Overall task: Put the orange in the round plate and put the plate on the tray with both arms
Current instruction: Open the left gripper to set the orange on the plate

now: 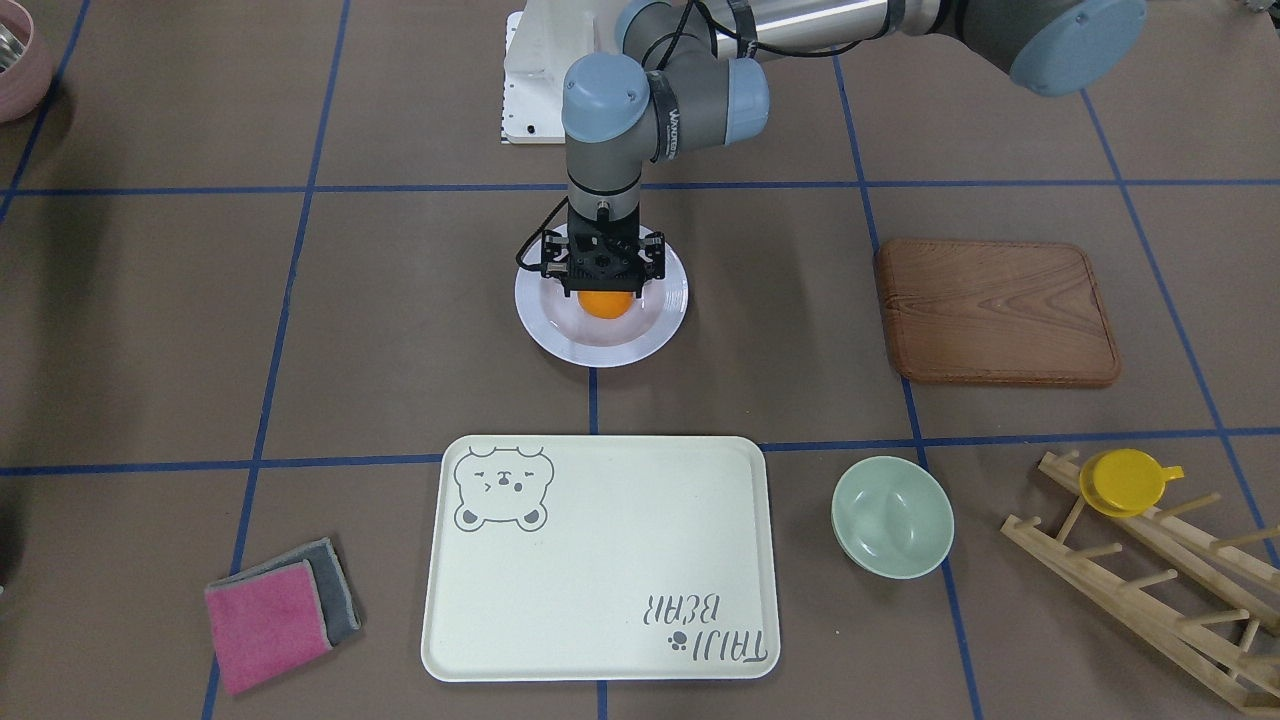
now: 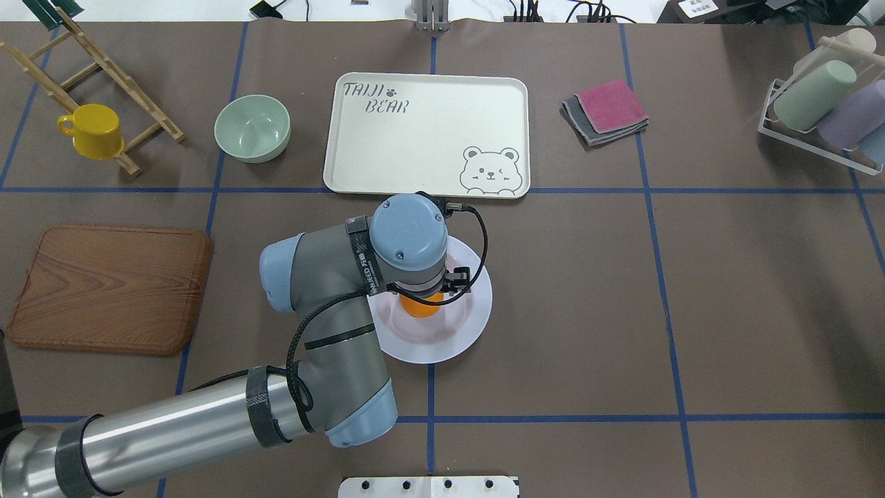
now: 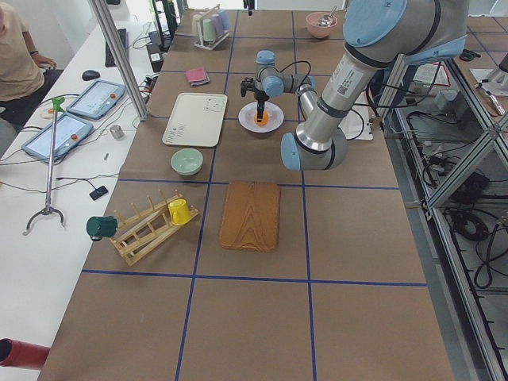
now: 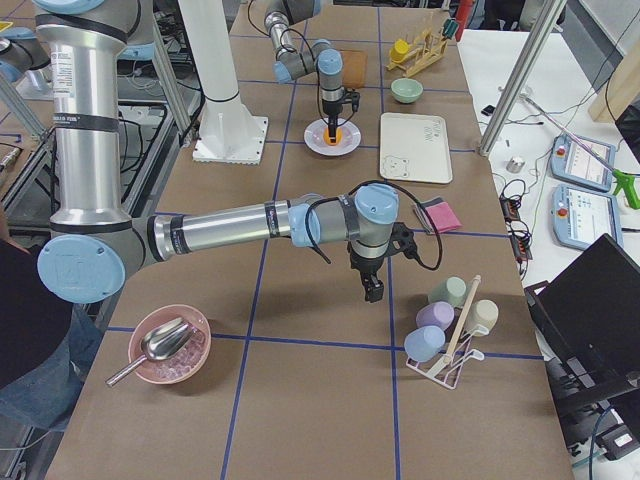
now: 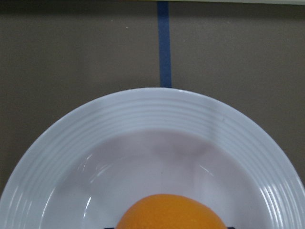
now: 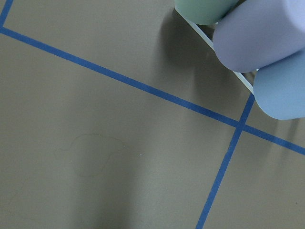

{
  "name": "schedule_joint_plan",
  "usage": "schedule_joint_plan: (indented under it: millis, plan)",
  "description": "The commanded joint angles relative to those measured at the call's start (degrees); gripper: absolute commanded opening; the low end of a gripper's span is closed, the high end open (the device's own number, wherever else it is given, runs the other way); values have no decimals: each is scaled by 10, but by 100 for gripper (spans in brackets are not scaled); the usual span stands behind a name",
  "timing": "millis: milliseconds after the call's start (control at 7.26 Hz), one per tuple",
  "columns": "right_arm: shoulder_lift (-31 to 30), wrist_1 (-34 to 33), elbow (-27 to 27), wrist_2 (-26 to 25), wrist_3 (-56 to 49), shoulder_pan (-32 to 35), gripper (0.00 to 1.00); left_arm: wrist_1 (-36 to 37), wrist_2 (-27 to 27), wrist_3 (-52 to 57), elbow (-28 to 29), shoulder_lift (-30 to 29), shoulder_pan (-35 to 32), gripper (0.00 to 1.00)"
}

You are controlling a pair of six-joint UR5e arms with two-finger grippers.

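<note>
The orange (image 1: 607, 305) lies loose under the left gripper (image 1: 605, 292) in the sunken centre of the round plate (image 1: 545, 335). The right gripper (image 4: 372, 292) is spread.

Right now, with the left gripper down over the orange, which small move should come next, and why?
Probably finish opening and lift the left gripper straight up. The orange sits in the sunken centre of the round plate, so that step looks done; the jaws are opening. The plate is not yet on the tray.
</note>
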Motion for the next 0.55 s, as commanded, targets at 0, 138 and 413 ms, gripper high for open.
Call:
schedule_joint_plan:
  millis: [0,138,413]
  plan:
    - [1,1,1,8,0,0,100,9,-7,28,-43,3,-15,99]
    - [1,2,3,23,0,0,100,47,-36,54,-86,19,-36,99]
    - [17,16,8,64,75,-11,100,156,-78,208,-196,92,-115,99]
